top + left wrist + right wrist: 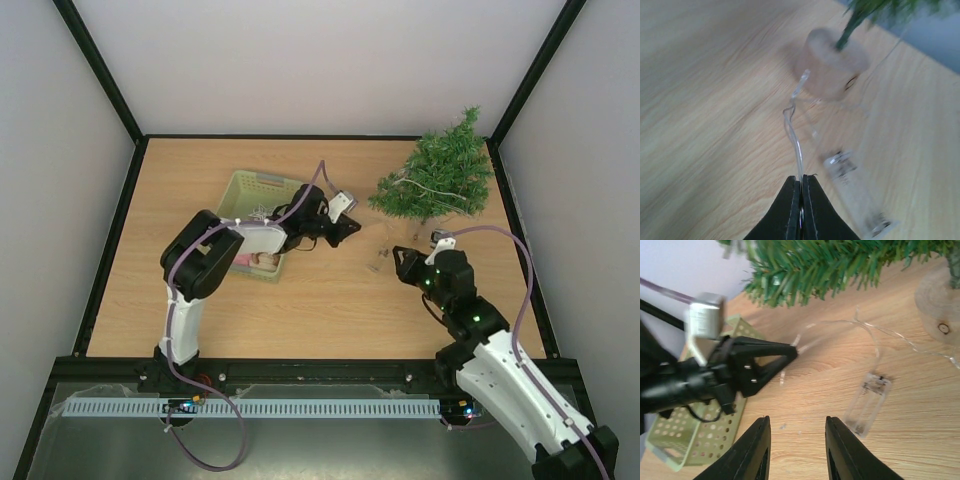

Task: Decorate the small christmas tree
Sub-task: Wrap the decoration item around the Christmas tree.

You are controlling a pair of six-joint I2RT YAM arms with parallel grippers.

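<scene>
The small christmas tree [435, 178] stands at the back right on a pale wooden disc base [832, 67]. A clear light string [798, 145] runs from the tree to a clear battery box [856, 196] lying on the table. My left gripper [353, 228] is shut on the string between basket and tree; its tips [801, 182] pinch the wire. My right gripper [405, 262] is open and empty above the table, its fingers [755, 450] near the battery box [867, 402]. The right wrist view also shows the left gripper [785, 352] and the tree [830, 260].
A pale green perforated basket [228, 195] holding small items sits behind the left arm; it also shows in the right wrist view [695, 435]. Black frame rails and white walls enclose the wooden table [300, 310].
</scene>
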